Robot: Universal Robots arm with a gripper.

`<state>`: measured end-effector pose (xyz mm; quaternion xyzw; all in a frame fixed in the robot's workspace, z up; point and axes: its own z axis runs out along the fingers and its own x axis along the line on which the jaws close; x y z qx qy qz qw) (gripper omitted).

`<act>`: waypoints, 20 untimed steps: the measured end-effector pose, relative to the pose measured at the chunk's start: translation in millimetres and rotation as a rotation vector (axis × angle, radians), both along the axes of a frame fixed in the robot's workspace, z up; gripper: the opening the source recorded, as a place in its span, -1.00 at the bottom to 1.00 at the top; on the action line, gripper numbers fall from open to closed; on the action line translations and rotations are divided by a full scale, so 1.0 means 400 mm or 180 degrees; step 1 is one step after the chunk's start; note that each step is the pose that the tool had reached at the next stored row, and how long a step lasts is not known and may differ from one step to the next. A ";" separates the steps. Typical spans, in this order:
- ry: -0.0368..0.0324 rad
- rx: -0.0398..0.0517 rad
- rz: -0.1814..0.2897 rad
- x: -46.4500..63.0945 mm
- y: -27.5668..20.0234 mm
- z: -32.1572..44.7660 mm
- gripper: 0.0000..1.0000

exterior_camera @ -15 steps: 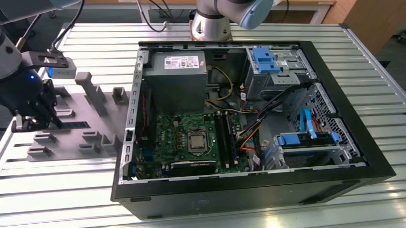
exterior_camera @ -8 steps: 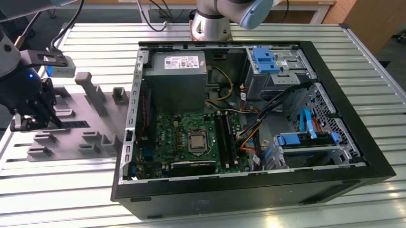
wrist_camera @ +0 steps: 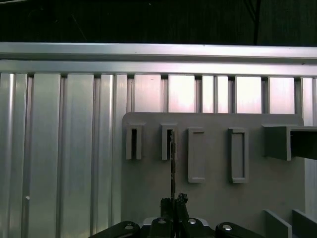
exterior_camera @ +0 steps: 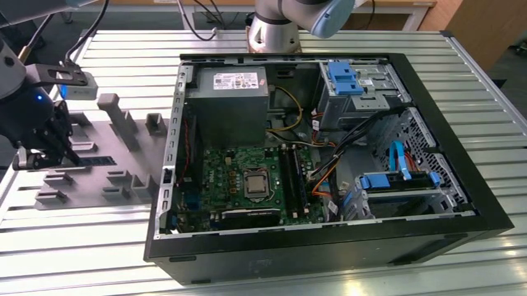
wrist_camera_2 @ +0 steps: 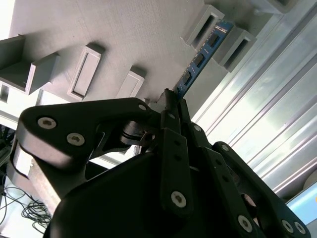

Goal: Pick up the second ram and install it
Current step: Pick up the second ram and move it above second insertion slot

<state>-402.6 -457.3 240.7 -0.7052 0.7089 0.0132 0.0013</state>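
The second ram (wrist_camera_2: 203, 54) is a thin blue-green stick with dark chips, held above the grey moulded fixture (wrist_camera_2: 99, 29) with its far end clear of the slotted posts. In the first wrist view the second ram (wrist_camera: 172, 163) appears edge-on as a thin dark line. My gripper (wrist_camera_2: 171, 99) is shut on its near end, the black fingers (wrist_camera_2: 173, 144) pressed against both faces. In the exterior view my gripper (exterior_camera: 70, 157) is low over the fixture (exterior_camera: 123, 132) at the exterior view's left, with the second ram (exterior_camera: 100, 160) held in its fingers.
An open computer case (exterior_camera: 461, 203) lies to the exterior view's right of the fixture, showing a green motherboard (exterior_camera: 247, 166) with long black slot rails (exterior_camera: 293, 176). The ribbed metal table (exterior_camera: 74, 246) extends around both. The arm's base (exterior_camera: 276, 28) stands behind the case.
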 end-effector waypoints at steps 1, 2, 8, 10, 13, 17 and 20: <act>0.0000 0.0000 0.0000 0.000 0.000 0.000 -0.72; 0.0000 0.0000 0.0000 0.000 0.000 0.001 -0.72; 0.0001 -0.0001 0.0000 0.000 0.000 0.006 -0.72; 0.0000 0.0000 0.0000 0.000 0.000 0.008 -0.72; 0.0000 0.0000 0.0000 0.000 0.000 0.012 -0.72; 0.0000 0.0000 0.0000 0.000 0.000 0.020 -0.72; 0.0000 0.0000 0.0000 0.000 0.000 0.026 -0.72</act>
